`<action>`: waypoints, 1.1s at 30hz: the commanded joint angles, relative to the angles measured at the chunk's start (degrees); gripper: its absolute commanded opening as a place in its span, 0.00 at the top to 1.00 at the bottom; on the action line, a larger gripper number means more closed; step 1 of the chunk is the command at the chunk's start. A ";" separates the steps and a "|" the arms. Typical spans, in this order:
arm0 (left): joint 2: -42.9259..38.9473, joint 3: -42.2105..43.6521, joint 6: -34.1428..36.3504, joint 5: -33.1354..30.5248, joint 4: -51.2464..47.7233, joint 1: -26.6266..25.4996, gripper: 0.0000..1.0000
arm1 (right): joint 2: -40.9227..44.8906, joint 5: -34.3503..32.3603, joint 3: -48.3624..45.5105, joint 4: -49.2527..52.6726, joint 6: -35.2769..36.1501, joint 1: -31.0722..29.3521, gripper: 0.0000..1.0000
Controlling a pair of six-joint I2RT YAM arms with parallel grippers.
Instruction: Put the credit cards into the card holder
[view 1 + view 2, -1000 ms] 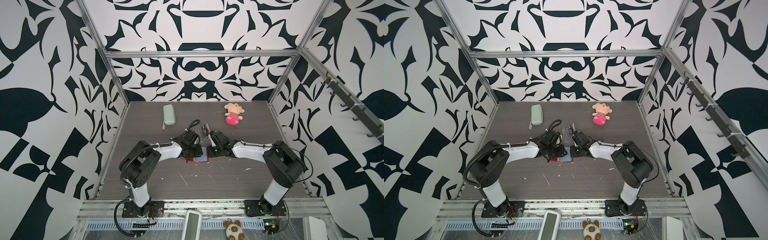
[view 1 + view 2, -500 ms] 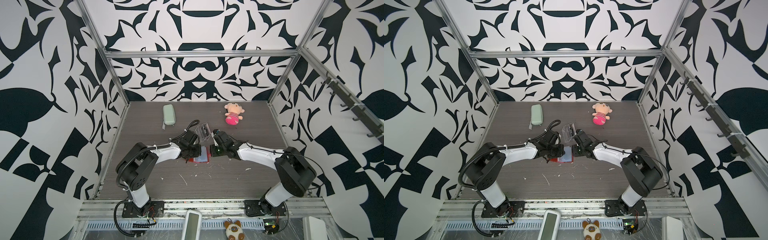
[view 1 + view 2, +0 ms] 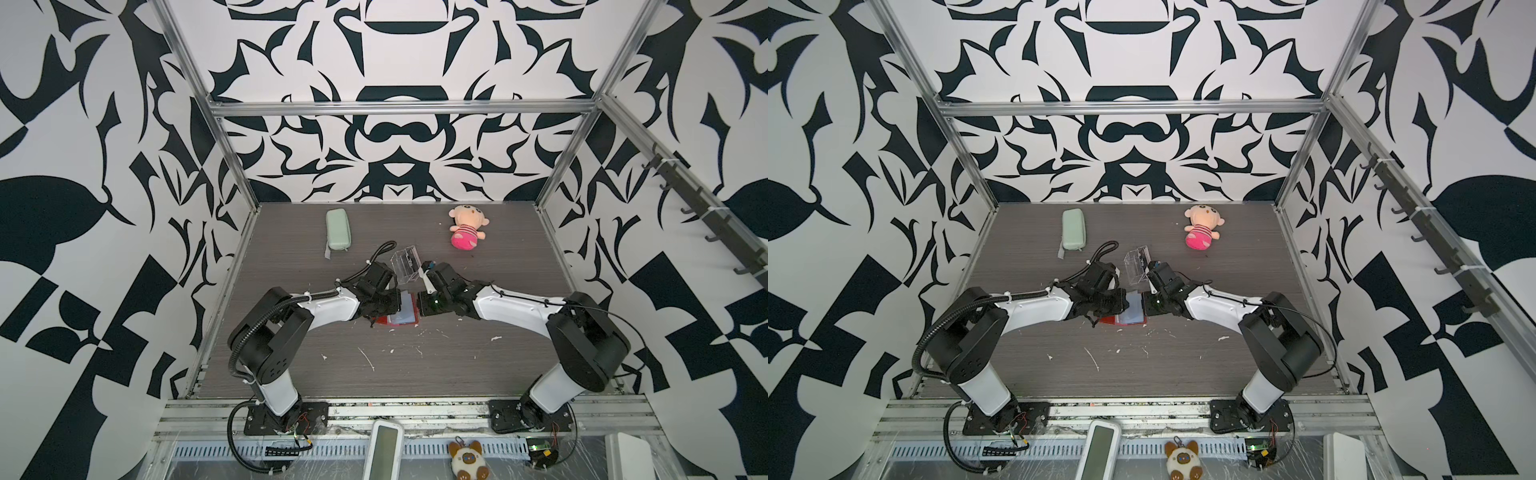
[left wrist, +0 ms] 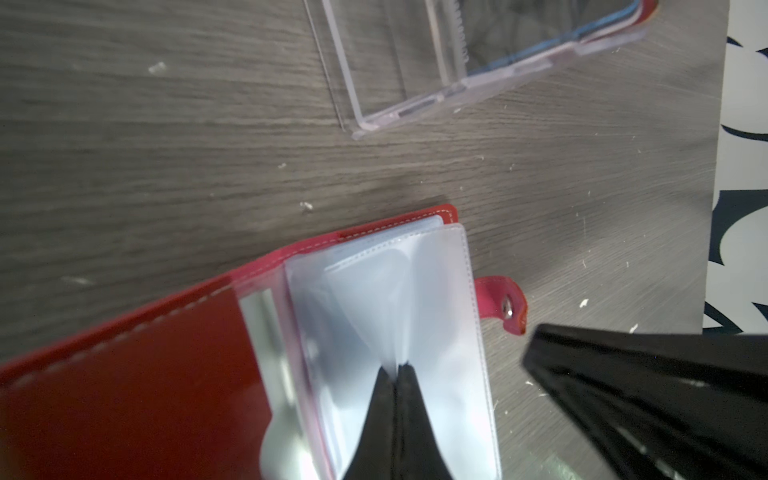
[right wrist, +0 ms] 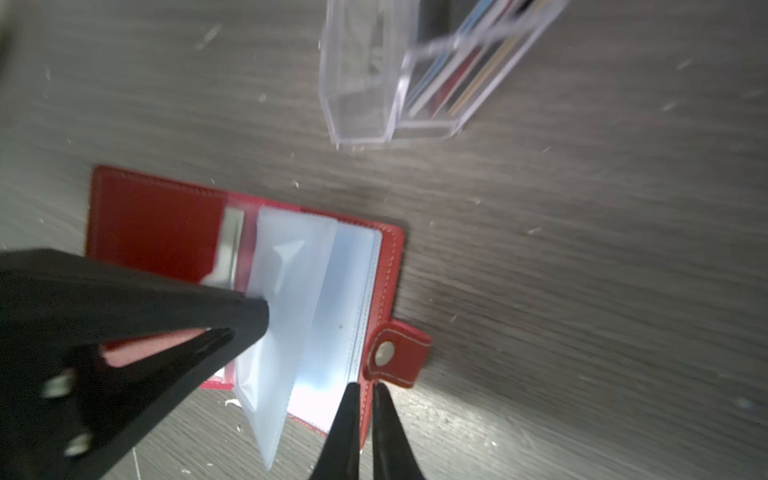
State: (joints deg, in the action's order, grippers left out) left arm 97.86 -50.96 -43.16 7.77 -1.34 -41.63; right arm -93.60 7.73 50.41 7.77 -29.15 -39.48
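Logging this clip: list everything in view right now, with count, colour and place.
red leather-like card holder: one, red, lying open at table centre
clear plastic sleeve pages: several, clear, inside the holder, one lifted
clear acrylic box: one, transparent, just beyond the holder, apart from it
credit cards: several, mixed colours, standing in the acrylic box
pale green zip case: one, green, back left of table
pink plush doll: one, pink, back right
cat plush keychain: one, cream and brown, front rail
white-framed flat device: one, white, front rail
grey wood-grain table: one, grey
left pincer: one, black, shut on a sleeve page
right pincer: one, black, at the holder's snap-tab edge, grip unclear
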 commanded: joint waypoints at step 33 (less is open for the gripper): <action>-20.72 10.25 1.78 -15.06 -1.56 -0.02 0.65 | -8.84 11.37 6.24 -10.81 -2.76 -3.75 0.68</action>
State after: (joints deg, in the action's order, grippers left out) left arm 78.91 -41.93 -42.44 -3.73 -0.32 -41.65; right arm -102.63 17.85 53.95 -1.80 -32.14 -42.48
